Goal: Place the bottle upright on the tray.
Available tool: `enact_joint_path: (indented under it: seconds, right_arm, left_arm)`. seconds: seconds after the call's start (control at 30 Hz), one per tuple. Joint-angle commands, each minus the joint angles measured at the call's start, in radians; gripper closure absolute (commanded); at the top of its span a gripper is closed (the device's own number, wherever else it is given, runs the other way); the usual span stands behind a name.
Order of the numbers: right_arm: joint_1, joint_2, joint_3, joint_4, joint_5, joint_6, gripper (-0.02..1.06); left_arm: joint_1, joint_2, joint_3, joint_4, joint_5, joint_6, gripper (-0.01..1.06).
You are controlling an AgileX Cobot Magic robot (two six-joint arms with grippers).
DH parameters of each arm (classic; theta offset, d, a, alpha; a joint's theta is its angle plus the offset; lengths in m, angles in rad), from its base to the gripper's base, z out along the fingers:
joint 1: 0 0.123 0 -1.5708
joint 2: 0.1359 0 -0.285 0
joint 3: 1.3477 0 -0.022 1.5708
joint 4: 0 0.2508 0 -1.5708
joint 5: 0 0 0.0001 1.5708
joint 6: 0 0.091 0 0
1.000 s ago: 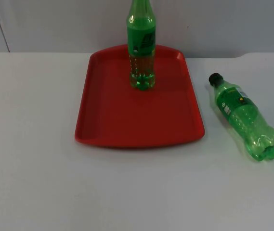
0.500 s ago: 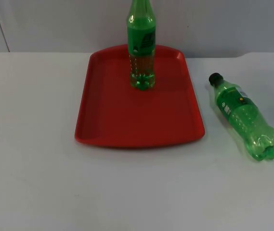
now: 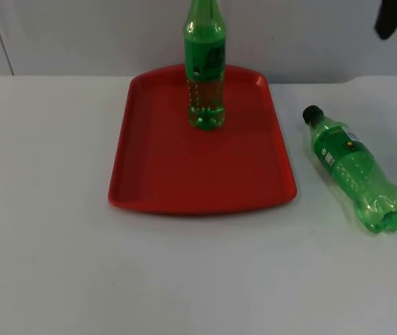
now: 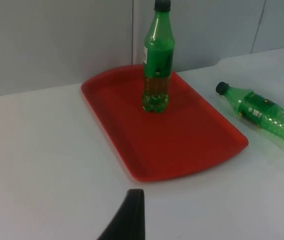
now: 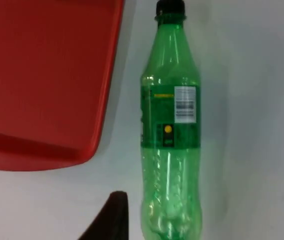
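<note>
The green clear-plastic bottle with a black cap [image 3: 356, 172] that you have to stand up lies on its side on the white table top [image 3: 45, 265], just beside the tray's right edge but not touching it, cap pointing toward the far wall and base toward you. Lying flat with its side exposed, it probably calls for a grasp across the body [image 5: 170, 130], followed by a tilt to vertical. Next comes the red rectangular plastic tray [image 3: 177, 174], its near half bare, which leaves room for a second bottle. Farther back on the tray stands the other green plastic bottle [image 3: 204, 66], upright near the far rim. Your count: two bottles, one tray. The right gripper [image 3: 393, 17] hangs high near the grey partition wall [image 3: 79, 35], beyond the lying bottle; you cannot tell whether its fingers are spread. A black fingertip [image 4: 127, 220] of the left gripper sits over the table short of the tray's near edge; that arm waits, and its grip cannot be judged either.
</note>
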Motion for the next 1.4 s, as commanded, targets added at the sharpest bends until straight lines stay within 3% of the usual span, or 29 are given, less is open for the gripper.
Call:
enact_joint_path:
  seconds: [0.0,0.63,0.9,1.37]
  right_arm:
    - [0.017,0.059,-0.045,-0.009,0.01,0.017,0.02]
    - [0.064,0.311,-0.062,-0.016,-0.197,0.055,0.03]
    - [0.064,0.441,-0.203,-0.039,-0.127,0.055,0.03]
    - [0.064,0.52,-0.206,-0.04,-0.188,0.068,0.03]
  left_arm:
    - [0.002,-0.005,0.004,0.006,-0.002,-0.006,0.14]
    - [0.002,-0.005,0.004,0.006,-0.002,-0.006,0.14]
    - [0.002,-0.005,0.004,0.006,-0.002,-0.006,0.14]
    - [0.002,-0.005,0.004,0.006,-0.005,-0.006,0.14]
